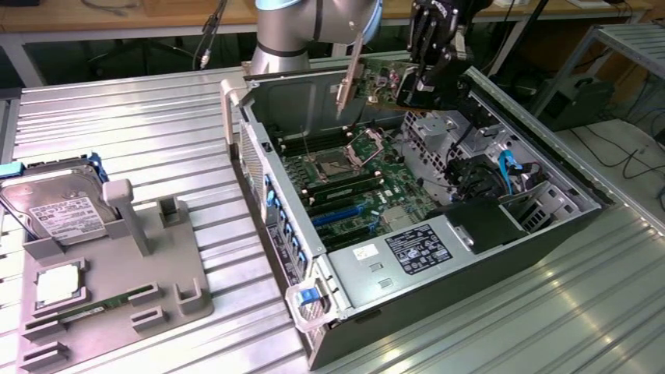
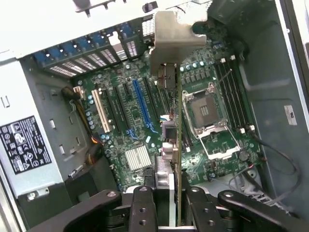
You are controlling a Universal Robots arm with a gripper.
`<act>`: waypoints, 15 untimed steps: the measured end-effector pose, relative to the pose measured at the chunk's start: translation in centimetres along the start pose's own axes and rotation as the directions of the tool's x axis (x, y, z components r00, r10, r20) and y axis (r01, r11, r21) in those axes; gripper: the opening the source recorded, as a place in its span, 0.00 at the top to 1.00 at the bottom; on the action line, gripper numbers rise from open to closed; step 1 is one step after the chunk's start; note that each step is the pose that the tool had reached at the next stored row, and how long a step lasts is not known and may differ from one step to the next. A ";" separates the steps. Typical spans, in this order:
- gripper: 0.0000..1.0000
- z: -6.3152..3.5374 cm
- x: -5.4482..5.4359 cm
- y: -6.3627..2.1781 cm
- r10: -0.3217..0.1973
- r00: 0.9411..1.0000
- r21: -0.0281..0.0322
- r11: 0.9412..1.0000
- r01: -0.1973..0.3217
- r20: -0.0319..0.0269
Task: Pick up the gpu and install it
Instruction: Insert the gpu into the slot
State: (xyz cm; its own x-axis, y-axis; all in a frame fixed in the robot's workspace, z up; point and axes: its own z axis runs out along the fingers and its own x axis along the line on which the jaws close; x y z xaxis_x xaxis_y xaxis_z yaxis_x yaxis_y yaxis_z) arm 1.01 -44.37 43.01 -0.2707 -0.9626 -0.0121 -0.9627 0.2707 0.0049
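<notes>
Gripper (image 1: 403, 87) clenched on the gpu (image 1: 374, 78), hanging above the open computer case (image 1: 457, 312). That case lies on its side on the ribbed metal table (image 1: 135, 117), and a hard drive (image 1: 58, 210) sits in a grey holder well apart from the case. Inside the case, the motherboard (image 2: 120, 96) lies bare, its slots unfilled. In the wrist view the gpu (image 2: 166, 38) shows edge-on between the gripper (image 2: 166, 212) fingers, upright, its silver bracket toward the case's slotted end, the board edge over the strip between the blue slot (image 2: 141, 104) and the CPU socket (image 2: 205, 108). Judging by this, pickup is done and the carry is in hand; seating calls for the card's edge squared to its slot and the bracket meeting the case's rear opening.
</notes>
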 end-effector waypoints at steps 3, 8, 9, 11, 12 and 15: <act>0.71 0.00 0.0 0.00 -0.052 0.999 -0.001 0.999 0.052 0.000; 0.71 0.00 0.0 0.00 -0.143 0.990 -0.002 0.990 0.143 -0.001; 0.71 0.00 0.0 0.00 -0.162 0.987 -0.002 0.987 0.162 -0.001; 0.71 0.00 0.0 0.00 -0.194 0.981 -0.003 0.981 0.194 -0.001; 0.71 0.00 0.0 0.00 -0.208 0.978 -0.003 0.978 0.208 -0.001; 0.71 0.00 0.0 0.00 -0.211 0.977 -0.003 0.977 0.211 -0.001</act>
State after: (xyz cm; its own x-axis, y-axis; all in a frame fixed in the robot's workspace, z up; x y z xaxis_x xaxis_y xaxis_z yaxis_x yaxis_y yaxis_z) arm 1.00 -44.37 43.01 -0.0615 -0.9980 -0.0121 -0.9981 0.0615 0.0051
